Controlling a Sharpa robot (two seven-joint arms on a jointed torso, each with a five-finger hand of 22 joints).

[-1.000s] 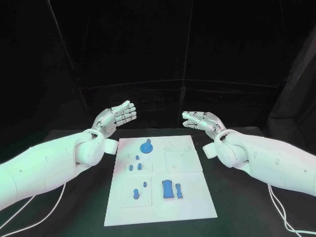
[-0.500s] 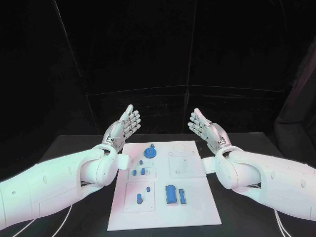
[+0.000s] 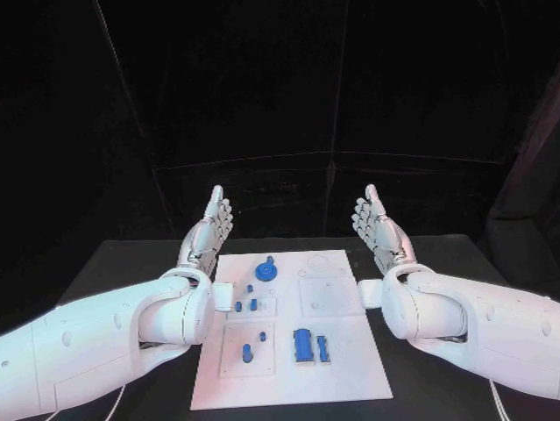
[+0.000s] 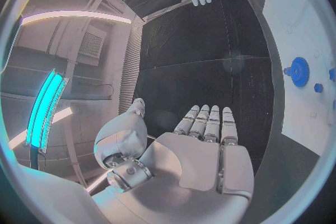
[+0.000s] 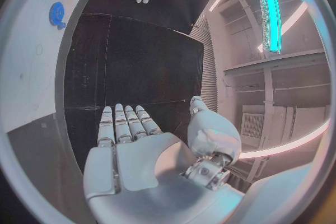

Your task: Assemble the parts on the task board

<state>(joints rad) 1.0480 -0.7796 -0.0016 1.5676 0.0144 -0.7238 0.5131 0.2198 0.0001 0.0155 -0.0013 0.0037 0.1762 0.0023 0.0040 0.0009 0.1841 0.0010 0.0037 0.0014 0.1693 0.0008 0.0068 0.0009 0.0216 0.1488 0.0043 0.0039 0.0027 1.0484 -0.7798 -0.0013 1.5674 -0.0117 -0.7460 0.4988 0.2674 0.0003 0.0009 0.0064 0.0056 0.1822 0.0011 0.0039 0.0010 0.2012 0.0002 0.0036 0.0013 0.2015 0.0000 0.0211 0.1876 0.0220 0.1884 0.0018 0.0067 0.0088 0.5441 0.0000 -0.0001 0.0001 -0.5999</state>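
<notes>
Both hands are empty, fingers extended straight and held side by side, touching nothing. The left hand [image 3: 208, 230] is raised above the far left corner of the task board [image 3: 343, 360]; the right hand [image 3: 379, 228] is raised above the far right corner, the two palms facing each other across it, as the left wrist view confirms for the left hand [image 4: 201, 148] and the right wrist view for the right hand [image 5: 129, 148]. The parts lie on the board: a round gear [image 3: 267, 271] at its far end, small pegs [image 3: 245, 304] just nearer the robot, and a block [image 3: 302, 342] with a slim piece beside it toward the near end. Judged by appearance, these are light, rigid plastic pieces, smooth and liable to slip or tip. The gear is best taken by its rim or central stem, the pegs pinched at the sides.
</notes>
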